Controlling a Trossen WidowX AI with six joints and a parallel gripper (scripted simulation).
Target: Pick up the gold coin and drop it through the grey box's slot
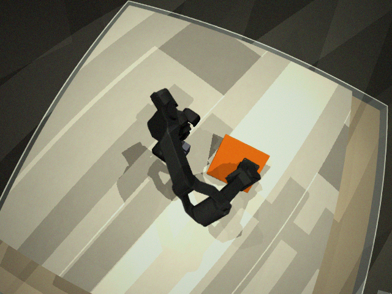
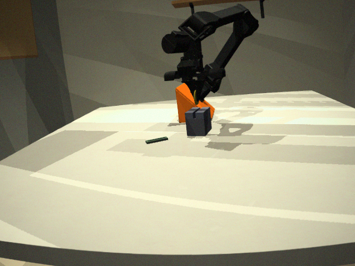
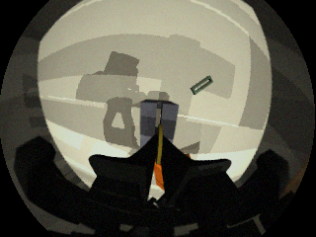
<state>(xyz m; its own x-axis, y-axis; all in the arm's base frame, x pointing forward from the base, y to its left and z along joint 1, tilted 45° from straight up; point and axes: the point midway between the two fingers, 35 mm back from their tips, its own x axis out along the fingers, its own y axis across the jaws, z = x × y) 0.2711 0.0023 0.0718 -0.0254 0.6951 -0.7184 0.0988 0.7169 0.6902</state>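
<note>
A: Left to right on worktop [image 2: 86, 177]?
B: Holder [image 2: 156, 139] vacant, then box [image 2: 198, 121].
A: Claw [image 2: 197, 98]?
B: Clamped on coin [image 2: 195, 96], edge-down, directly above slot [image 2: 195, 112]. Coin plane approx. parallel w/ slot; needs straight descent.

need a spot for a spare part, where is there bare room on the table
Bare stretches: the wide near side in front of the grey box and green holder, and the far right. Crowded: around the box, orange block and the tool holding the coin.
</note>
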